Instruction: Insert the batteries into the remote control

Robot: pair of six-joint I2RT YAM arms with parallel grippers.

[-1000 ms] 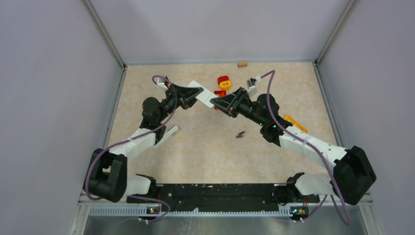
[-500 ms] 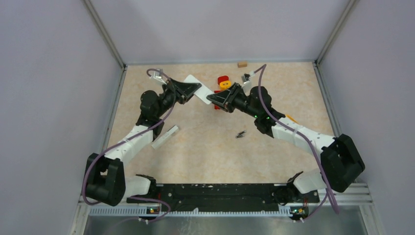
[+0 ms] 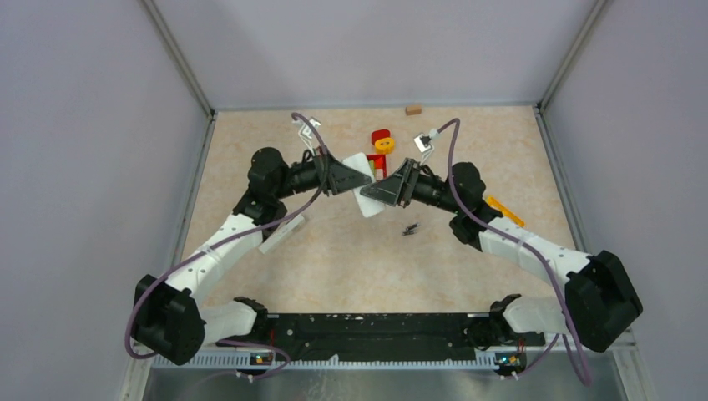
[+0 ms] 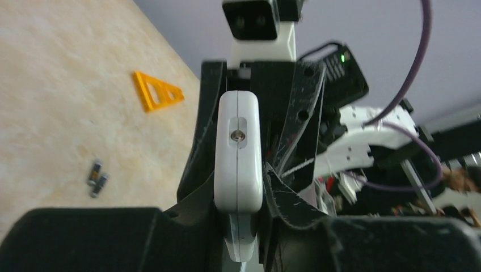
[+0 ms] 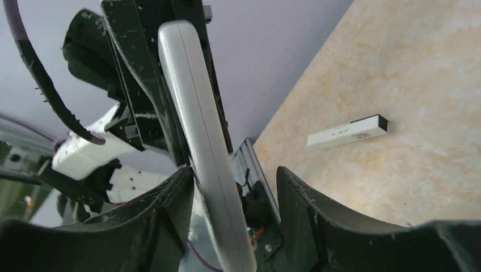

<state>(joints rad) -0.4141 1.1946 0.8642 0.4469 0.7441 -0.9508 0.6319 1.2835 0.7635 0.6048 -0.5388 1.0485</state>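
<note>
A white remote (image 3: 370,203) is held in the air above the table's middle, broad face up. My left gripper (image 3: 361,178) is shut on it; in the left wrist view (image 4: 238,190) the remote (image 4: 238,141) is pinched between both fingers. My right gripper (image 3: 373,193) faces it with jaws apart around the remote's other end. In the right wrist view (image 5: 233,175) the remote (image 5: 187,96) lies against one finger, with a gap to the other. The batteries (image 3: 409,228), tiny dark cells, lie on the table, also seen in the left wrist view (image 4: 96,178).
A second white bar-shaped remote (image 3: 281,234) lies on the table at the left, also seen in the right wrist view (image 5: 347,131). Red and yellow pieces (image 3: 381,144) sit at the back, a tan block (image 3: 412,109) by the back wall, an orange triangle (image 3: 503,209) at the right.
The left arm has stretched right and rolled its wrist, carrying the remote toward the table's middle and nearer. The right gripper has followed and turned toward it.
</note>
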